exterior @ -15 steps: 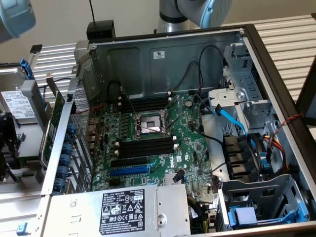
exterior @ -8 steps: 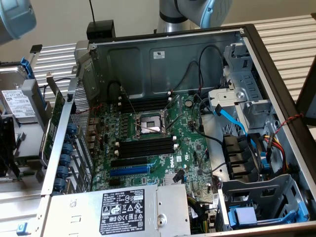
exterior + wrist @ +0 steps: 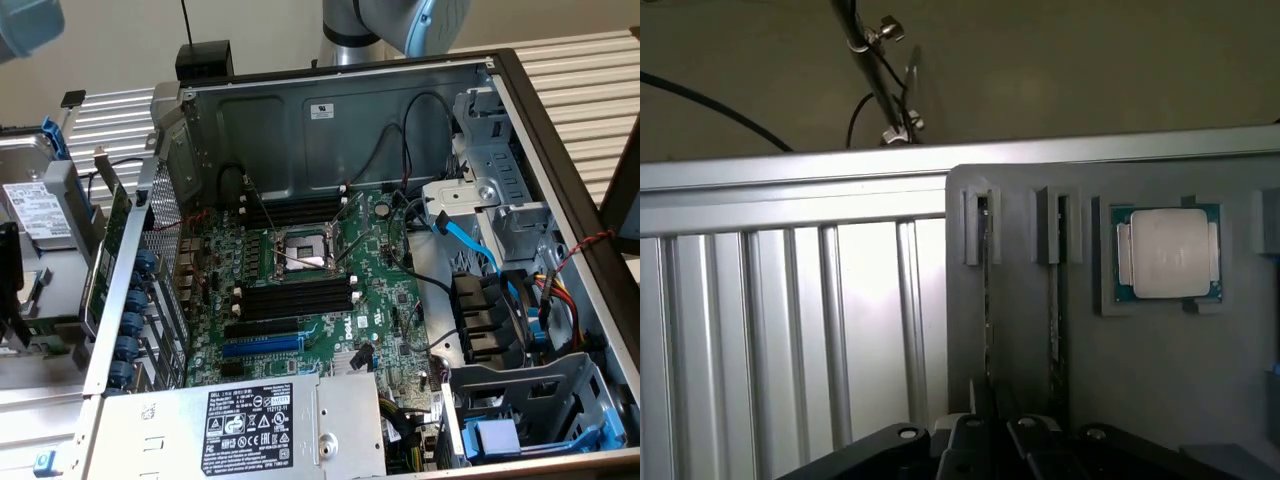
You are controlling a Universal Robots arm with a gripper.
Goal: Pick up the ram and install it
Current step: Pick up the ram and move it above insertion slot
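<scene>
The ram [image 3: 987, 300], a long thin green circuit-board stick, shows only edge-on in the wrist view, standing upright in one narrow slot of a flat grey moulded holder [image 3: 1160, 380]. A second narrow slot [image 3: 1060, 290] just beside it shows another thin dark edge, too slim to make out. Beyond that, in a square recess of the same holder, lies a square silver-lidded processor chip [image 3: 1167, 253] with a green rim. The black gripper [image 3: 1005, 440] hangs directly above the near end of the two slots, apart from the ram; whether it is spread or pressed together cannot be told. The holder rests on a ribbed aluminium table [image 3: 790, 330]. In the exterior view the open computer case [image 3: 560, 130] shows a green motherboard [image 3: 385, 300] whose long black memory slots [image 3: 300, 293] with white end clips hold no stick.
</scene>
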